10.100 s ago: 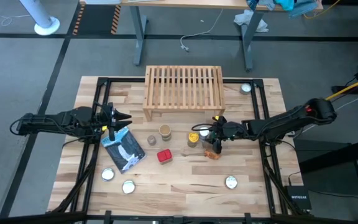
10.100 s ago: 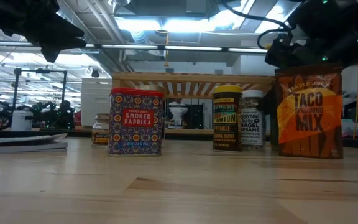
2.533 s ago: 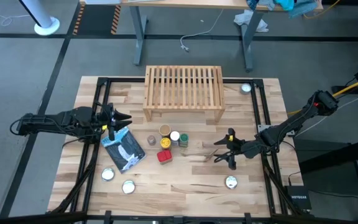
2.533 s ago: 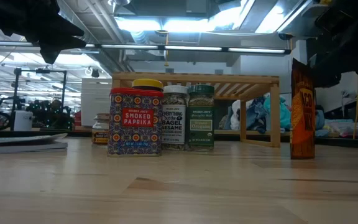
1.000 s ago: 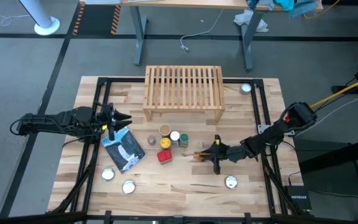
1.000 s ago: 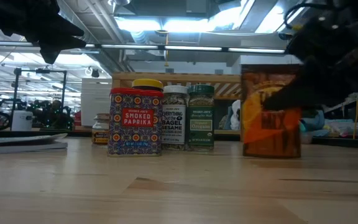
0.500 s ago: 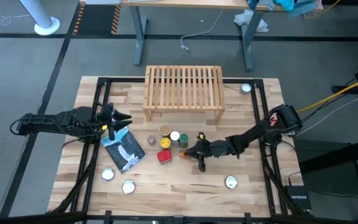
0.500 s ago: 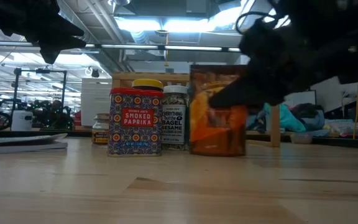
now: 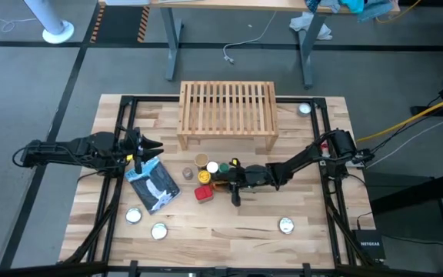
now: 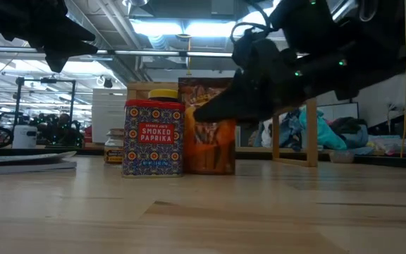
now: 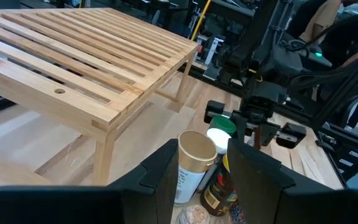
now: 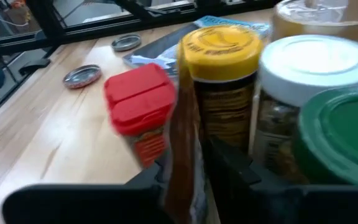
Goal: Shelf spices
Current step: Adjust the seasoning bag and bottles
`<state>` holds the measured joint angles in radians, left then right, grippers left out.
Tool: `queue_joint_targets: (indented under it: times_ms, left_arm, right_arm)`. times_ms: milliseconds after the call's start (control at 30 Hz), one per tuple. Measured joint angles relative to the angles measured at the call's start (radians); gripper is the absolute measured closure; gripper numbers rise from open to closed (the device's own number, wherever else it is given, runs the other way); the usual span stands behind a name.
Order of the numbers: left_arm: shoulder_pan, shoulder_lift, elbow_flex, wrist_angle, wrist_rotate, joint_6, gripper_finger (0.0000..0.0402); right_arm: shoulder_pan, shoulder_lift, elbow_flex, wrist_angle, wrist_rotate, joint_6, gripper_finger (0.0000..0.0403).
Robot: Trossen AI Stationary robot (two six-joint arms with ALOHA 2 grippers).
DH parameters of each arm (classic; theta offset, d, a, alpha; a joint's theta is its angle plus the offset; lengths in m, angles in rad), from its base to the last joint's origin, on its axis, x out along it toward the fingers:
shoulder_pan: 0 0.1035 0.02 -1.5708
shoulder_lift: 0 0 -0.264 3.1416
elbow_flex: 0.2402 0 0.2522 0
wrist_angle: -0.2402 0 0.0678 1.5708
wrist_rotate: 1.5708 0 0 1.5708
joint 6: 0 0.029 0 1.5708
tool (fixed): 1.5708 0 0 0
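From above, the right gripper [image 9: 220, 183] is clamped on the orange packet [image 9: 218, 184] just right of the red tin [image 9: 203, 193], near side of the shelf [image 9: 228, 114], the low view has that packet [image 10: 208, 127] upright beside the tin [image 10: 154, 138], and the left gripper [image 9: 154, 145] hangs over the table's left side, can't tell its fingers.

In the high view the shelf [image 9: 228, 114] stands at the upper centre of the table [image 9: 314, 231]. Below it, at the frame's centre, the spice jars [image 9: 210, 170] cluster together, with the tin [image 9: 202, 192] at the cluster's lower edge. The packet [image 9: 223, 185] stands just right of the tin, apparently touching the jars, pinched in the right gripper [image 9: 229, 185], whose arm reaches in from the right. Left of the cluster lies the pouch [image 9: 154, 185], with the left gripper [image 9: 151, 145] above its upper end. Discs [image 9: 133, 215] lie in the lower left, one in the lower right and one at the upper right.
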<state>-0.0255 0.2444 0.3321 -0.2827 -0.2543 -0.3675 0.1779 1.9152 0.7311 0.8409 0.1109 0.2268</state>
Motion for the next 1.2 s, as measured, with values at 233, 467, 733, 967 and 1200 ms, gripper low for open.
queue_joint_targets:
  times_ms: [233, 467, 733, 967, 1200]
  left_arm:
    - [0.0, 0.0, 0.0, 0.0, 0.0, 0.0, 0.0271]
    - [0.0, 0.0, 0.0, 0.0, 0.0, 0.0, 0.0271]
    - [0.0, 0.0, 0.0, 0.001, 0.0, 0.0, 0.0271]
    - [0.0, 0.0, 0.0, -0.001, 0.0, 0.0, 0.0271]
    - [0.0, 0.0, 0.0, 0.0, 0.0, 0.0, 0.0271]
  right_arm:
    - [-0.024, 0.0, 0.033, -0.032, -0.018, -0.054, 0.0337]
    - [-0.035, 0.058, 0.077, -0.032, -0.03, -0.07, 0.0337]
    - [-0.037, 0.085, 0.095, -0.025, -0.035, -0.074, 0.0337]
    - [-0.035, 0.086, 0.095, -0.026, -0.028, -0.075, 0.0337]
    - [-0.035, 0.085, 0.094, -0.016, -0.027, -0.076, 0.0337]
